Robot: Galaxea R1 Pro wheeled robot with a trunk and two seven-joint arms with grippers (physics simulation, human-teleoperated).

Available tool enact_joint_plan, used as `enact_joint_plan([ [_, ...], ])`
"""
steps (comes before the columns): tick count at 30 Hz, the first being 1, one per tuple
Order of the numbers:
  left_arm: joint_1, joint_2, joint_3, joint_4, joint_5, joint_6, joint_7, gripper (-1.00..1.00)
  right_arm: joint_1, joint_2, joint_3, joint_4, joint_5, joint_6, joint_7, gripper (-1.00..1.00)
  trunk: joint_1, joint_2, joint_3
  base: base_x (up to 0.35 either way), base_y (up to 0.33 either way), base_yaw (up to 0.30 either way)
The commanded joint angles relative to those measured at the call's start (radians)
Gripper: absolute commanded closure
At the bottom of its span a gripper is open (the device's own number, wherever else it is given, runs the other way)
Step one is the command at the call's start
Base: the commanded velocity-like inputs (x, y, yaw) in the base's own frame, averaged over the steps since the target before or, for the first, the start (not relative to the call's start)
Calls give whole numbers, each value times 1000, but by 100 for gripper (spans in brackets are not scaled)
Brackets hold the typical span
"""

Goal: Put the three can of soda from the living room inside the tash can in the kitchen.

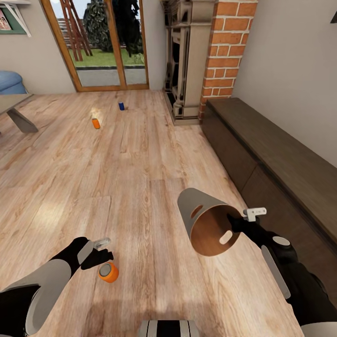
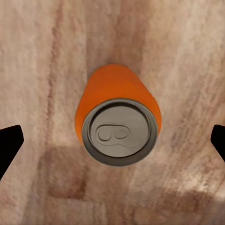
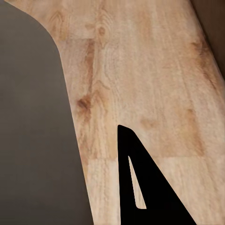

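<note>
Since the near orange can point(image 1: 108, 272) stands upright on the wood floor point(image 1: 140, 178) beneath our wide-spread left hand point(image 1: 104, 249), we judge it light, stiff, slick-walled, best pinched across its middle.

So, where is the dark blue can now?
In the head view, the dark blue can stands far off on the wood floor, near the glass doors.

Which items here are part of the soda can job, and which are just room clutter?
Job: near orange can under open left gripper; far orange can; blue can; trash can held by right gripper.
Clutter: brick chimney, fireplace, glass doors, sofa, low cabinet.
</note>
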Motion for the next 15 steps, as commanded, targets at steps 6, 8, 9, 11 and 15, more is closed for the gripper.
enact_joint_plan([
  [6, 0, -3, 0, 0, 0, -1, 0, -100, 1, 1, 1, -26, -6, 0, 0, 100, 0, 0, 0, 0, 0, 0],
  [8, 0, -5, 0, 0, 0, -1, 0, -100, 1, 2, 1, -34, -7, 0, 0, 100, 0, 0, 0, 0, 0, 0],
  [9, 0, -6, 0, 0, 0, -1, 0, -100, 1, 1, 1, -38, -7, -1, 0, 100, 0, 0, 0, 0, 0, 0],
  [11, 0, -8, 0, 0, 0, -1, -1, -100, 1, 2, 1, -47, -7, -1, 0, 100, 0, 0, 0, 0, 0, 0],
  [15, 0, -12, 0, -1, 0, -1, -2, -100, 1, 3, 0, -59, -8, -2, -1, 100, 0, 0, 0, 0, 0, 0],
])
